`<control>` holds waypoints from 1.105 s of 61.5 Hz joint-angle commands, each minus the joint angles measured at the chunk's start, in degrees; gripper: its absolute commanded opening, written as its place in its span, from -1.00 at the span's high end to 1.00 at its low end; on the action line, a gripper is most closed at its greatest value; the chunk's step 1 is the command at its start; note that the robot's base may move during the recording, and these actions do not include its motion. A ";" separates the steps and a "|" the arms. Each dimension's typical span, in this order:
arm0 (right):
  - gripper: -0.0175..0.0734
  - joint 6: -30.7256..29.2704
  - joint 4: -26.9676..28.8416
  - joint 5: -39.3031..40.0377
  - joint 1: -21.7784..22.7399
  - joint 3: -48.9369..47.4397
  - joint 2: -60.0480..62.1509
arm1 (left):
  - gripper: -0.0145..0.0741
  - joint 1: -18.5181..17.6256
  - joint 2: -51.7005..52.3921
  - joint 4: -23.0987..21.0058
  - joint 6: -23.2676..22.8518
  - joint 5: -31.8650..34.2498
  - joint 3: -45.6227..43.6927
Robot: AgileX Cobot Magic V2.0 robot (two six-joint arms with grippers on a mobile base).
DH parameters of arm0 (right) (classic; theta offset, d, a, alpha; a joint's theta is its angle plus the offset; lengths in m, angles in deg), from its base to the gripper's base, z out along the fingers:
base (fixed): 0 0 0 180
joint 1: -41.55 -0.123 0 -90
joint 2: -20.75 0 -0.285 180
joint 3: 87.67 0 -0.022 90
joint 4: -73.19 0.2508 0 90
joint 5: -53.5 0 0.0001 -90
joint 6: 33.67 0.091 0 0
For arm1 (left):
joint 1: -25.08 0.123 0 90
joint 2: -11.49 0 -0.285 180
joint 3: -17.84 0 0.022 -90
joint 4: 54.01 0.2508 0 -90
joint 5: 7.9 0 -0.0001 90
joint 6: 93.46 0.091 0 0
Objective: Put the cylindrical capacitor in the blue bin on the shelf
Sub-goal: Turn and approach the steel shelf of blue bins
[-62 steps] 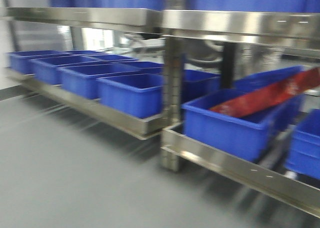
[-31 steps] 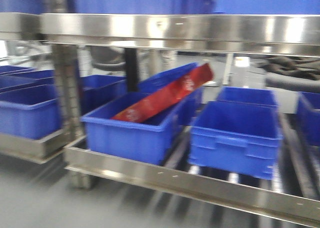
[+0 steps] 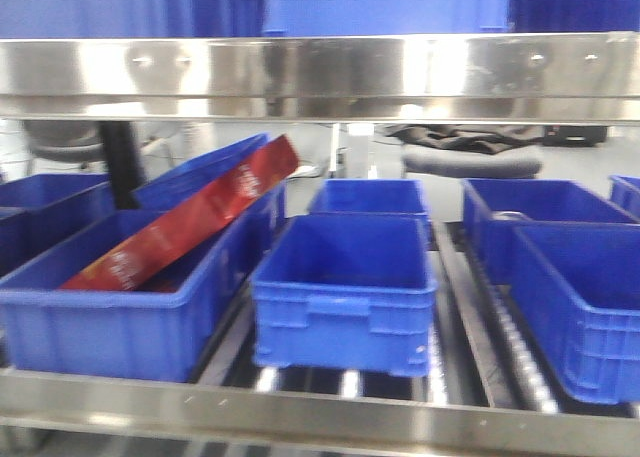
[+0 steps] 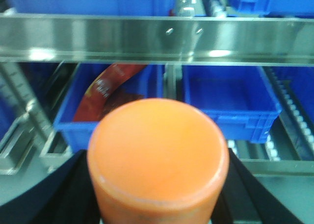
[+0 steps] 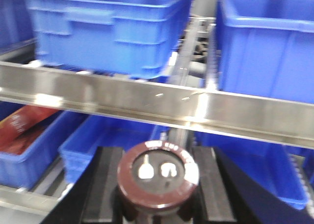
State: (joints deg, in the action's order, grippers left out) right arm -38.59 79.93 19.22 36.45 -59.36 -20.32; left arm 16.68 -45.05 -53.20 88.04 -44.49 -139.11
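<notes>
I am pinching the cylindrical capacitor [image 5: 158,172] in my right pincer [image 5: 158,192], the black fingers [image 5: 105,185] pressing on its round sides. It is hanging in front of the front rail of the shelf [image 5: 147,100] and below that rail in the wrist view, not yet in any bin. A blue bin [image 5: 115,131] is waiting just behind the rail.

I am judging it stiff and light, with a smooth dark sleeve that could slide or roll. The side wall is the place to grip, never the two pale terminals on its face.

That terminal end is facing my wrist camera. The long axis is running toward the lens, crosswise to my squeeze, and the far end is hidden.

My left pincer [image 4: 157,194] is clamping an orange cylinder [image 4: 157,155], also short of the rail.
</notes>
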 commanded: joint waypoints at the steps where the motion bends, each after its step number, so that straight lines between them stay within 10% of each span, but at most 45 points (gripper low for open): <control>1: 0.97 -0.12 -0.45 1.56 -0.10 -0.04 0.36 | 0.92 -0.34 0.29 -0.21 -0.25 1.64 -0.05; 68: 0.97 -0.12 -0.45 1.56 -0.10 -0.04 0.36 | 0.92 -0.34 0.29 -0.21 -0.25 1.70 -0.05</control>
State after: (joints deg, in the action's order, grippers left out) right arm -38.59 79.93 19.22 36.45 -59.36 -20.32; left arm 16.68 -45.05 -53.20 88.04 -44.49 -139.11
